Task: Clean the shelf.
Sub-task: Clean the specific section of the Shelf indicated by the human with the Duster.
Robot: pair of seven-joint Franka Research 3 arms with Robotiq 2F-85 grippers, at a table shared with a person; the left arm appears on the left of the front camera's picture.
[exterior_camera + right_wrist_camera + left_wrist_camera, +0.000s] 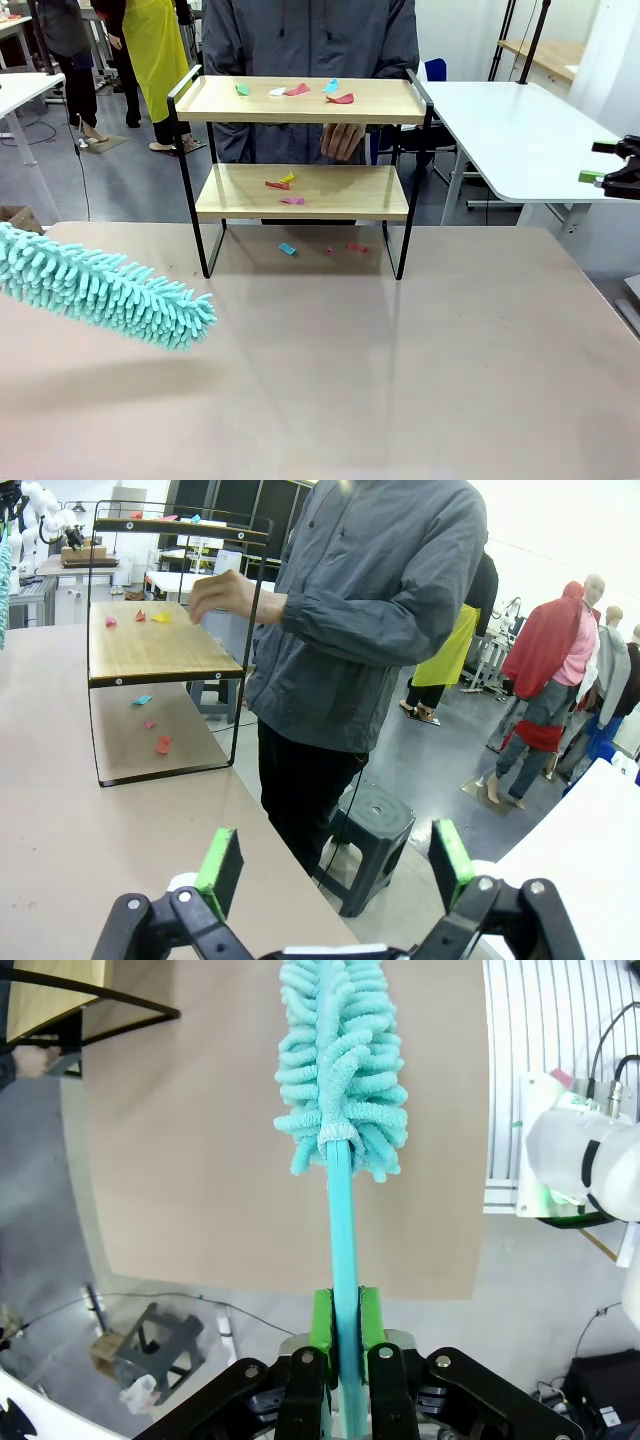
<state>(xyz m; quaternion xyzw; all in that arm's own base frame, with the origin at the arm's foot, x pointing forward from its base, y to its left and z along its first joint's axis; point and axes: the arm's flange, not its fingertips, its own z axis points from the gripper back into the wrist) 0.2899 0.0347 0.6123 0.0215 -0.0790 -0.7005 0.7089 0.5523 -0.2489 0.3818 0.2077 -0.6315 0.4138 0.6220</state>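
The shelf (300, 100) stands at the table's far middle, two light wooden boards on a black frame. Coloured scraps (297, 90) lie on its top board, more scraps (281, 183) on the lower board, and a few (288, 249) on the table under it. A teal fluffy duster (100, 285) hovers over the table's left side, its head pointing right, short of the shelf. My left gripper (343, 1335) is shut on the duster's teal handle (342, 1220). At the far right edge my right gripper (608, 176) stands open with nothing between its green pads (222, 865). The shelf (160, 650) also appears in the right wrist view.
A person in a grey jacket (310, 40) stands behind the shelf, one hand (343, 140) held between the boards. A white side table (520, 130) sits at the right, a dark stool (370, 825) on the floor by the person. The brown table's (400, 380) near half is bare.
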